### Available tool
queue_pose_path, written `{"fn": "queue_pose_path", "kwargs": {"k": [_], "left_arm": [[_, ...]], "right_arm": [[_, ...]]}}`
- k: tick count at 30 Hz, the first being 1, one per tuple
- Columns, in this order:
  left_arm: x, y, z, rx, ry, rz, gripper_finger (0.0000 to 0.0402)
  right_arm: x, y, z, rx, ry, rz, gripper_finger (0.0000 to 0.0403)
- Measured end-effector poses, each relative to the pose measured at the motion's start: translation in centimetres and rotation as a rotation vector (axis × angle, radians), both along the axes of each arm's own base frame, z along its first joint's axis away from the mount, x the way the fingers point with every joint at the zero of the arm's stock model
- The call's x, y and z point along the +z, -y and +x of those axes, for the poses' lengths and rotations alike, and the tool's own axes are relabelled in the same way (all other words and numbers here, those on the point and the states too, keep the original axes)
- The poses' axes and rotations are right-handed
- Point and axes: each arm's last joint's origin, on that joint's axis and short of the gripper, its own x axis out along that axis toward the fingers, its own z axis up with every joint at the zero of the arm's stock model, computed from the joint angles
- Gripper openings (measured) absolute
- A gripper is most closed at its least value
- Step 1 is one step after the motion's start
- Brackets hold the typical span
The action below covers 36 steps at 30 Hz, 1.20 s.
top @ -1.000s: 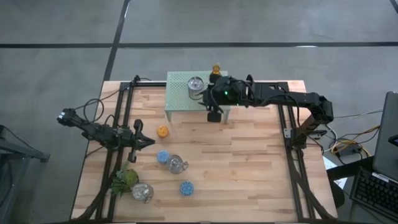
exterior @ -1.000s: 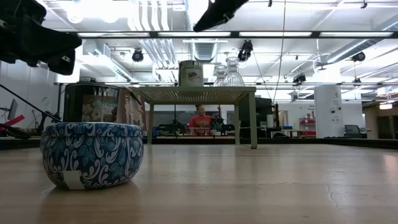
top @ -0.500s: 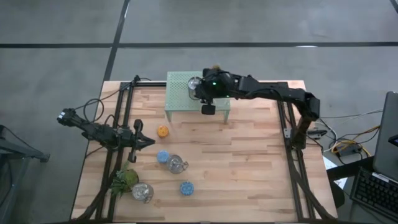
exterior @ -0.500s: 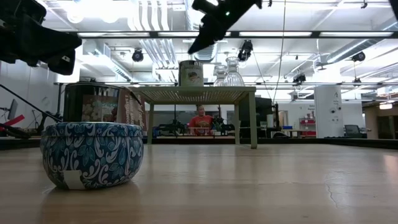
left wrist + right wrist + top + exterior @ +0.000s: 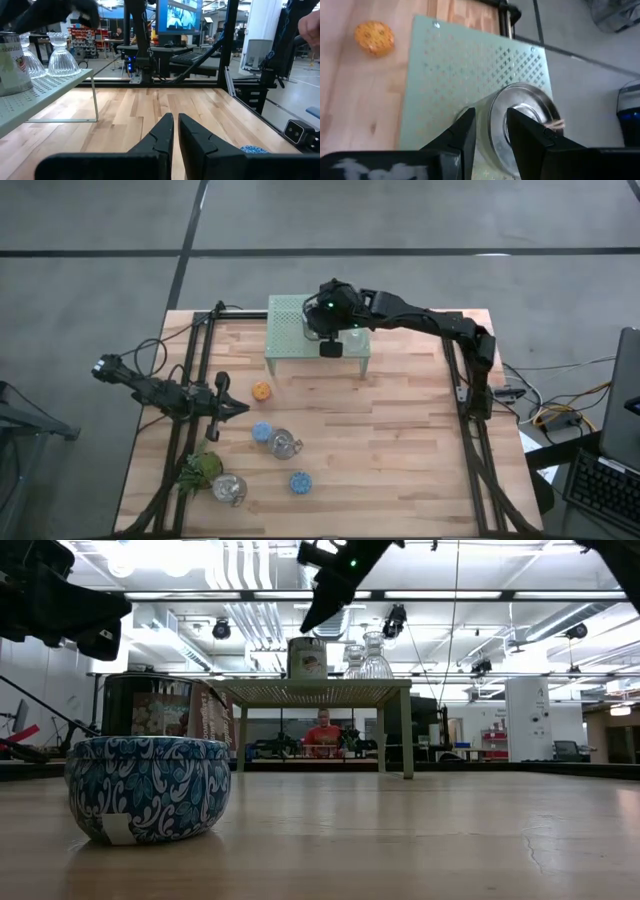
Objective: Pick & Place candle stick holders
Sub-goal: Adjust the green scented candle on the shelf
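A silvery metal holder [image 5: 522, 117] stands upright on the pale-green mesh stand [image 5: 290, 340], seen also in the low view [image 5: 307, 657]. Two clear glass holders [image 5: 366, 657] stand beside it on the stand. My right gripper [image 5: 491, 112] is open and hangs just above the silvery holder, one finger over each side of its rim; it also shows in the high view [image 5: 314, 320]. On the table stand an orange holder [image 5: 261, 391], two blue ones [image 5: 262, 431] [image 5: 300, 481] and two silvery or clear ones [image 5: 284, 444] [image 5: 228, 489]. My left gripper [image 5: 176, 122] is shut and waits at the table's left.
A green leafy plant [image 5: 200, 468] lies near the table's front left corner. One blue patterned holder [image 5: 148, 788] stands close before the low camera. Bare wood lies right of the stand and over the table's right half. A person shows far off in the room [image 5: 322, 733].
My right gripper has gone toward the table's left and far edges, from the stand's front right corner to over the silvery holder, and has come down a little. The holders have stayed in place.
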Motion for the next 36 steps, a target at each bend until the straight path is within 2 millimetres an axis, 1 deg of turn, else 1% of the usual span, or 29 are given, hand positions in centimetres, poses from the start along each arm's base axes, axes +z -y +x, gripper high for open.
{"fn": "queue_pose_path", "kwargs": {"k": [2, 4, 10, 18, 26, 36], "left_arm": [[0.0, 0.0, 0.0, 0.001, 0.000, 0.000, 0.0030], [0.0, 0.0, 0.0, 0.000, 0.001, 0.000, 0.0030], [0.0, 0.0, 0.0, 0.000, 0.000, 0.000, 0.0030], [0.0, 0.0, 0.0, 0.000, 0.000, 0.000, 0.0030], [0.0, 0.0, 0.0, 0.000, 0.000, 0.000, 0.0030], [0.0, 0.0, 0.0, 0.000, 0.001, 0.000, 0.0030]], "right_arm": [[-0.5, 0.2, 0.5, -0.003, -0.032, 0.008, 0.0097], [-0.6, 0.4, 0.9, -0.013, -0.036, -0.004, 0.0093], [-0.9, 0.7, 1.4, -0.041, -0.115, -0.053, 0.0082], [-0.4, 0.7, 1.0, -0.053, -0.133, -0.052, 0.0053], [-0.4, 1.2, 0.8, -0.064, -0.132, -0.056, 0.0025], [-0.4, 2.3, 0.4, -0.101, -0.128, -0.048, 0.0018]]}}
